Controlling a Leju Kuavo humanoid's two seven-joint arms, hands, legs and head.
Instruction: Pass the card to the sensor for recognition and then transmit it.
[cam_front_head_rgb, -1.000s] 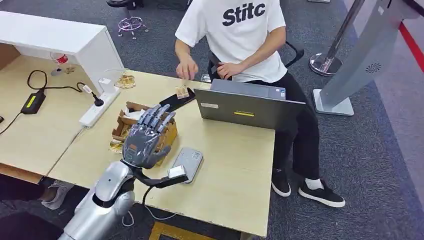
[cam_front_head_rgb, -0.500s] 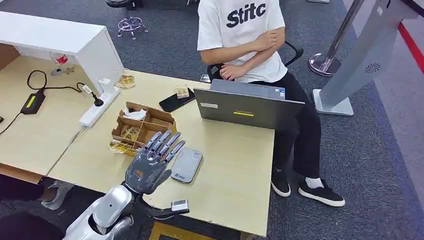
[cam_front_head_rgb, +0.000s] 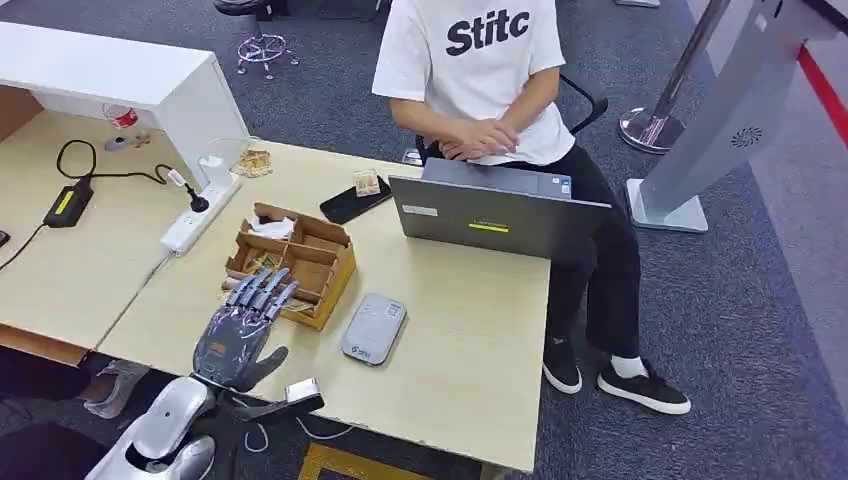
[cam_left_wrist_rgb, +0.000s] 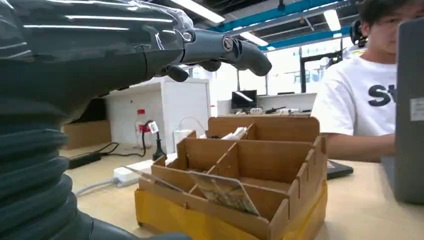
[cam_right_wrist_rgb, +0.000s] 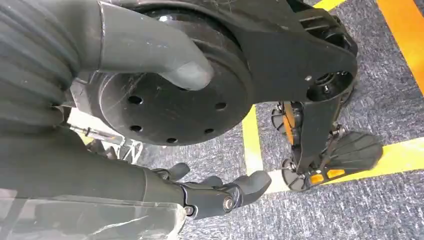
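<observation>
My left hand (cam_front_head_rgb: 240, 333) hovers with fingers spread and nothing in it, over the table's near edge just in front of the cardboard organizer box (cam_front_head_rgb: 305, 262). In the left wrist view its fingers (cam_left_wrist_rgb: 220, 47) stretch above the box (cam_left_wrist_rgb: 240, 172), where a card (cam_left_wrist_rgb: 226, 193) leans in the front compartment. More cards (cam_front_head_rgb: 262, 262) lie in the box. The grey sensor (cam_front_head_rgb: 372, 328) lies flat to the right of my hand. Another small card (cam_front_head_rgb: 366, 183) rests on a black phone (cam_front_head_rgb: 350, 202). My right hand (cam_right_wrist_rgb: 205, 196) hangs over the floor, fingers loosely extended, holding nothing.
A person in a white shirt (cam_front_head_rgb: 480, 70) sits across the table behind a grey laptop (cam_front_head_rgb: 495, 215), hands resting at its back. A white power strip (cam_front_head_rgb: 198, 214) and a white cabinet (cam_front_head_rgb: 130, 85) stand at the left. Bare tabletop (cam_front_head_rgb: 470, 340) lies right of the sensor.
My left hand has pulled back from above the box toward me and to the left, staying empty. The person's hand left the card on the phone and drew back to the laptop.
</observation>
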